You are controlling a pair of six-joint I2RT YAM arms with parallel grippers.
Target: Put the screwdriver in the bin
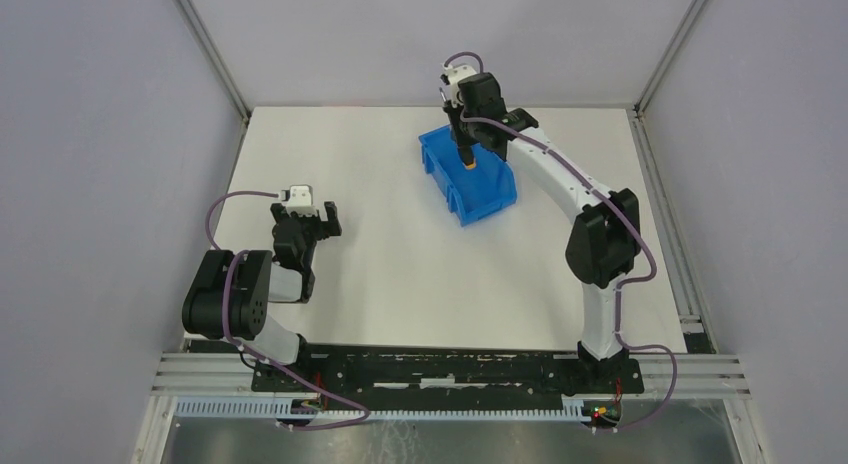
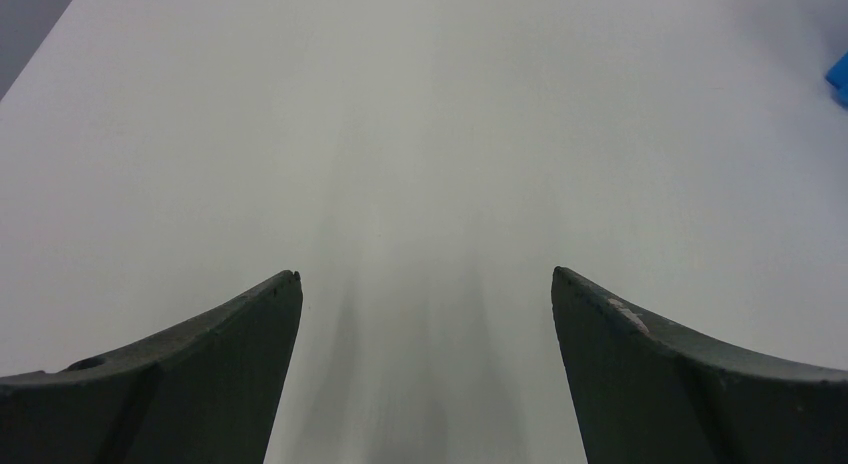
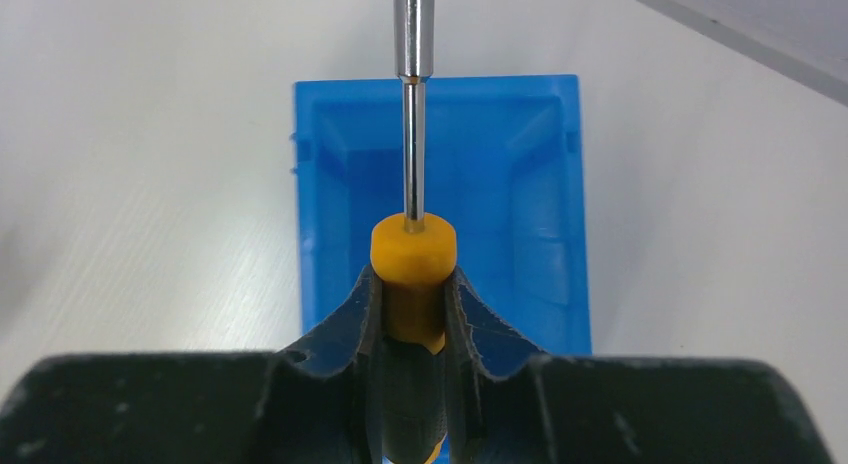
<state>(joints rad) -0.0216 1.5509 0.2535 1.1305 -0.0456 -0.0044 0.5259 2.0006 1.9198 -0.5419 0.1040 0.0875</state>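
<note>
top view: the right gripper (image 1: 466,149) hangs over the blue bin (image 1: 490,199) at the far side of the white table (image 1: 400,274), closed on the screwdriver (image 1: 469,167), whose orange handle shows just below the fingers. the tool is in the air above the bin's hollow, not yet inside, a placing that looks meant to let it fall straight in. the thin shaft is too fine to make out from here. the left gripper (image 1: 325,222) sits well apart at the near left, likely parked out of the way.

left wrist view: the 2 dark fingers (image 2: 230,364) stand wide apart with nothing between them, only bare table beyond. a sliver of blue at the right edge is the bin's corner, cut off by the frame.

right wrist view: both fingers (image 3: 345,329) press against the handle's sides, the orange collar poking out ahead of them and the shaft pointing toward the bin's floor. the tip runs off the top edge, and the black part of the handle shows between the fingers.
</note>
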